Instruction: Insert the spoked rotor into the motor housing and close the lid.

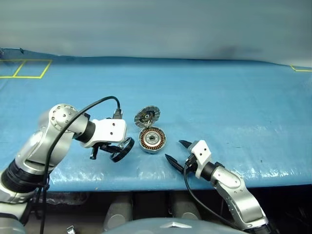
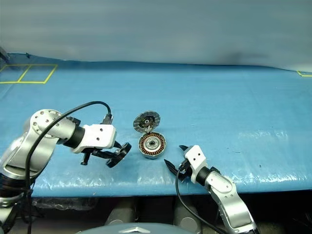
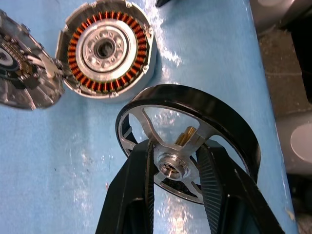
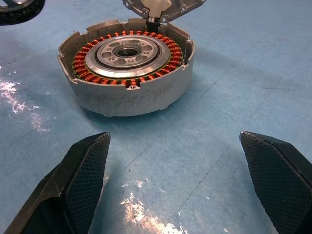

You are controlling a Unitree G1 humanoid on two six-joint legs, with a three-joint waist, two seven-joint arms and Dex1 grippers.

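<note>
— Anything obscured?
— The lid (image 1: 147, 117) is cropped in my wrist views. Left hand (image 3: 175, 163) clamps the spoked rotor (image 3: 187, 141) by its hub, beside the copper-wound motor housing (image 1: 152, 140) near the table (image 1: 234, 107) front edge.
— Right hand (image 1: 175, 151)?
— Spread wide, empty.

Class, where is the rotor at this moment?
The rotor is gripped at its hub by the left gripper, just left of the open housing near the blue table's front edge.
</note>
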